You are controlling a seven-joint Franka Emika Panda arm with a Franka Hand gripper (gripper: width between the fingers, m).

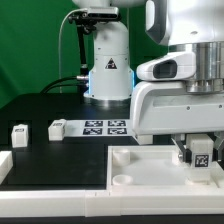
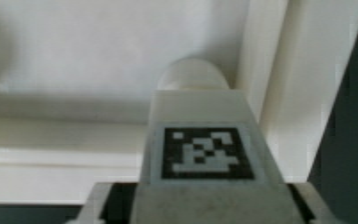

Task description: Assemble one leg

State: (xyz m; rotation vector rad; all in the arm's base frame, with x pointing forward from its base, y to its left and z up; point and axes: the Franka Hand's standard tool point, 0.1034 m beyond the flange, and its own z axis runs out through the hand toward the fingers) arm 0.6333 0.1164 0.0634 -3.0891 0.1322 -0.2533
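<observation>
My gripper (image 1: 200, 160) is shut on a leg (image 1: 201, 154), a small white block with a black-and-white tag on its face. It holds the leg over the far right part of the large white tray (image 1: 90, 190). In the wrist view the leg (image 2: 202, 140) runs out from between my fingers (image 2: 115, 206), and its square end lies close to the tray's inner corner by the raised wall (image 2: 274, 60). Whether the end touches the tray I cannot tell. Two more legs (image 1: 20, 133) (image 1: 57, 128) lie on the black table on the exterior view's left.
The marker board (image 1: 105, 126) lies on the table in front of the arm's base (image 1: 108, 75). A round socket (image 1: 122, 180) shows in the tray's near corner. Another white piece (image 1: 4, 165) sits at the exterior view's left edge.
</observation>
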